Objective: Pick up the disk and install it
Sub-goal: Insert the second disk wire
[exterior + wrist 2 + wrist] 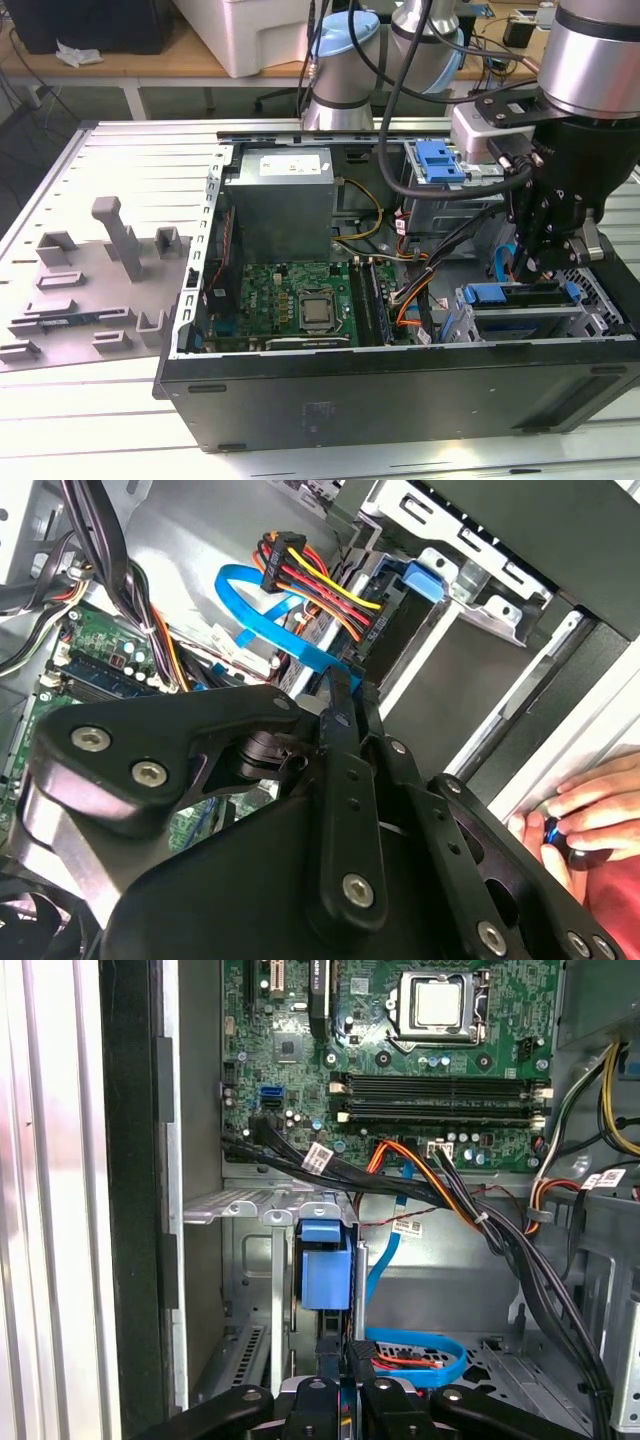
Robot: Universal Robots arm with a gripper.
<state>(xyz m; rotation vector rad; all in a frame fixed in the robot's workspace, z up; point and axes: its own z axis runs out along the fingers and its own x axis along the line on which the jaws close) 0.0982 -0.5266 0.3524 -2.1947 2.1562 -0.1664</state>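
Note:
The disk [497, 294] sits slotted in the metal drive cage [520, 318] at the front corner of the open computer case, on the exterior view's right. Its blue carrier end [325, 1265] faces up out of the cage. My gripper [534, 268] hangs straight over it, with the jaws drawn together into one narrow point. In the first wrist view the gripper [340, 1365] ends just short of the blue carrier end; I cannot tell whether it touches. In the second wrist view the gripper [345, 680] points at a blue flat cable [275, 630].
The motherboard [290, 300] and grey power supply box [280, 205] fill the case's left half. Cable bundles [470, 1215] cross beside the cage. A blue bracket [440, 162] sits at the back. A grey parts tray [90, 290] lies left. A person's hand [590, 805] rests outside the case wall.

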